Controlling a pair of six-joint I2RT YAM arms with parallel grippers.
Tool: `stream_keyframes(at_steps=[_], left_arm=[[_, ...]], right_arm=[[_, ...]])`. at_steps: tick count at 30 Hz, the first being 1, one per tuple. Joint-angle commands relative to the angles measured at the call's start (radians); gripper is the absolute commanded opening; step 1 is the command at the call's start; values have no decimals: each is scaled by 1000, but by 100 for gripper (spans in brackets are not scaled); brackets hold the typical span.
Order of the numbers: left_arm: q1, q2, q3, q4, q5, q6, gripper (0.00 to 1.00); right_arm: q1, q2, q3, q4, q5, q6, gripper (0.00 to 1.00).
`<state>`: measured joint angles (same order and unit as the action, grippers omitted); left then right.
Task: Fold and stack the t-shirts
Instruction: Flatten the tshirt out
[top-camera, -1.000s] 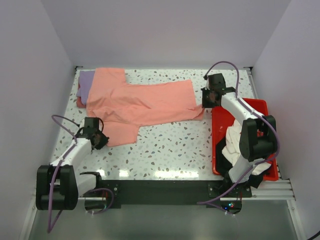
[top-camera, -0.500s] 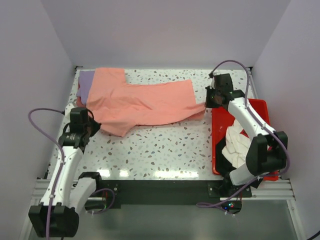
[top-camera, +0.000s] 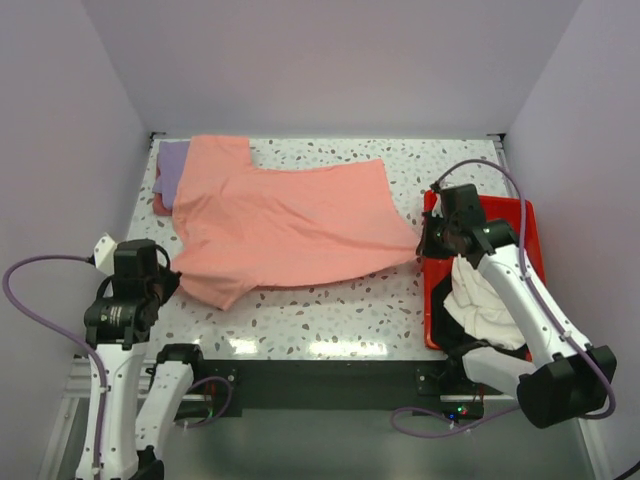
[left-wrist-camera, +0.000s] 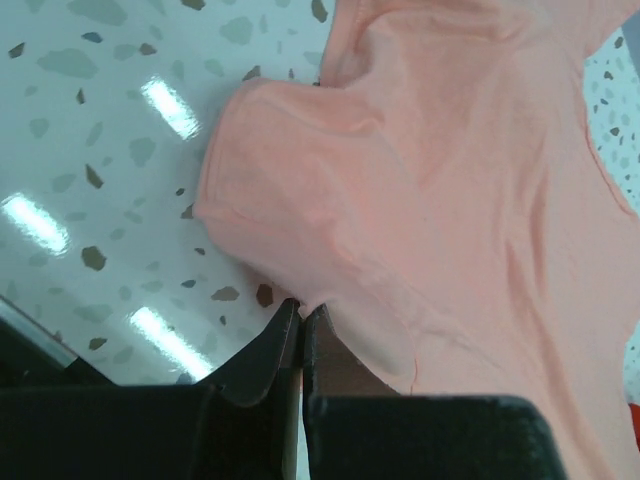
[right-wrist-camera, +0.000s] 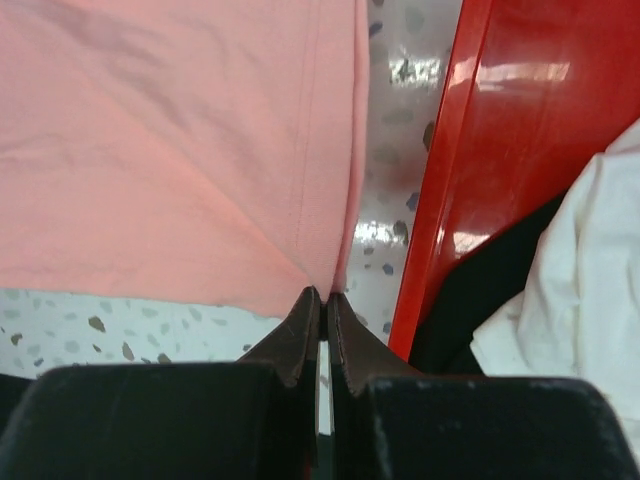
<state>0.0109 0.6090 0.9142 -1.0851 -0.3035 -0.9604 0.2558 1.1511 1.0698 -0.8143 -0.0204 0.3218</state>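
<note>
Between left pincer (top-camera: 172, 277) and right pincer (top-camera: 423, 246), salmon-pink t-shirt (top-camera: 290, 215) (a corner within each)

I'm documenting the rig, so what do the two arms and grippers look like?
The left arm and right arm have white links and black joints. A purple cable loops off each. The fingers are black, tapering to narrow tips.

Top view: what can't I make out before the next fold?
- Purple shirt: top view, mostly under the salmon shirt; its fold is hidden.
- Tray: top view, the right arm crosses it; shirts under the white shirt can't be counted.
- Black shirt: right wrist view, only a sliver shows.
</note>
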Motion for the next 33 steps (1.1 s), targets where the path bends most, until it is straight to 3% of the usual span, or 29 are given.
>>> stream_keyframes(at_steps=[1, 5, 11, 19, 26, 33], left_arm=[[-3, -29, 80, -191, -72, -55, 0], [-3, -133, 86, -231, -20, -61, 0], [-2, -212, -4, -231, 21, -87, 0], [-3, -259, 34, -233, 17, -92, 0], [-3, -227, 8, -230, -29, -95, 0], [-3, -154, -28, -122, -31, -54, 0]], right_arm=[[55, -50, -50, -154, -17, 45, 0], [151, -68, -57, -298, 17, 57, 0], [152, -142, -120, -336, -30, 86, 0], [157, -183, -206, -362, -36, 106, 0], [157, -113, -196, -246, -36, 85, 1], [157, -44, -171, -189, 5, 80, 2]])
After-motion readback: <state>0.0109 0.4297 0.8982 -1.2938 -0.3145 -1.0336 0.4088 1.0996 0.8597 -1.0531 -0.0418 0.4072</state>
